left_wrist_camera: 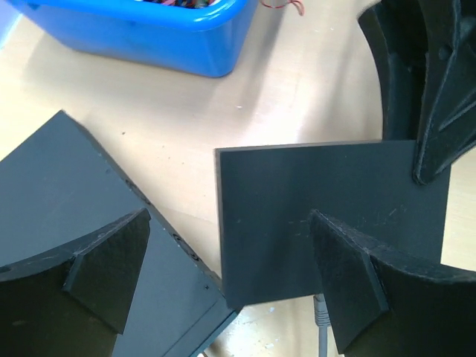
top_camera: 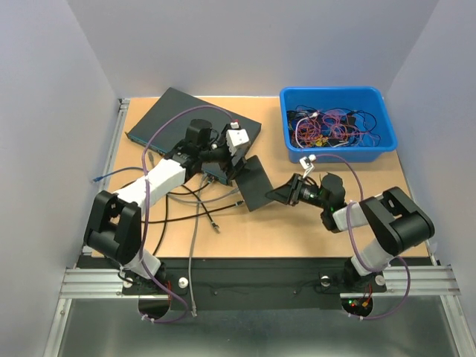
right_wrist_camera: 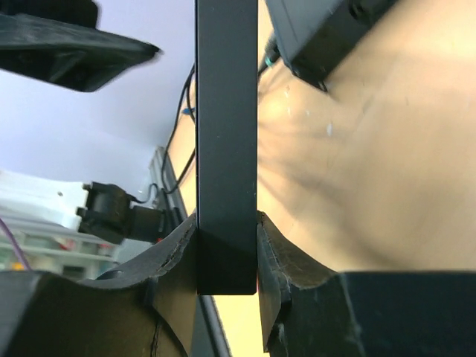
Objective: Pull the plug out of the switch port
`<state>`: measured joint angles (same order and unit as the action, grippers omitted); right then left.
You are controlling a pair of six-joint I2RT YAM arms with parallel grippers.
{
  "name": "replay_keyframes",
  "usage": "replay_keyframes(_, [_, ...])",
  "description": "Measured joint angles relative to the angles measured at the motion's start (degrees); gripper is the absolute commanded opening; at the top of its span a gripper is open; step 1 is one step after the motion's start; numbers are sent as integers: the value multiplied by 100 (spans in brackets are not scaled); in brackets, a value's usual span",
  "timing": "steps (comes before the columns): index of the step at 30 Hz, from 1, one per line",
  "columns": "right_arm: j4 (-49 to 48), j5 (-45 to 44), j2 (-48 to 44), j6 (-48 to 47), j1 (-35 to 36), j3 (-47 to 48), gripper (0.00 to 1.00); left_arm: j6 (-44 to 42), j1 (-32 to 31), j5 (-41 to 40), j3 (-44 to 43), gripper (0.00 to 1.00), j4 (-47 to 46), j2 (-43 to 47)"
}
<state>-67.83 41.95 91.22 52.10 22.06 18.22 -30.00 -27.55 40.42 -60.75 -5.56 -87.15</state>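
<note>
- Beside the switch (top_camera: 186,119), the left gripper (left_wrist_camera: 227,238) hangs with its 2 fingers spread wide, grasping nothing.
- The right gripper (right_wrist_camera: 225,223) is clenched on 1 corner of the switch, a small black box held up off the table.
- 1 plug (left_wrist_camera: 321,311) shows in the left wrist view, poking out from under the switch's near edge. Its grey cable (left_wrist_camera: 322,343) runs off toward the camera.
- The plug is at the edge of the switch, seemingly still seated in it.
- It is small and pale grey with a ribbed boot; the switch hides its tip.
- Judged from this, the pull looks still to come and the step in hand is bringing the open left gripper to the plug. This is probable rather than sure, because the port face is hidden in all 3 views.
- The next move calls for bringing the left gripper to the plug and closing on it. The right grip should stay steady meanwhile.
</note>
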Motion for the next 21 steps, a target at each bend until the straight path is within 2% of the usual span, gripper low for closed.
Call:
replay_keyframes(11, [1196,157,-1182,-1609,-17,356,0,-776,7,664,-1016,99,1541,-417])
replay_keyframes(21, [1508,433,-1390,-2273,-28,417,0,-1897,68,1390,-1392,99,2940,-509])
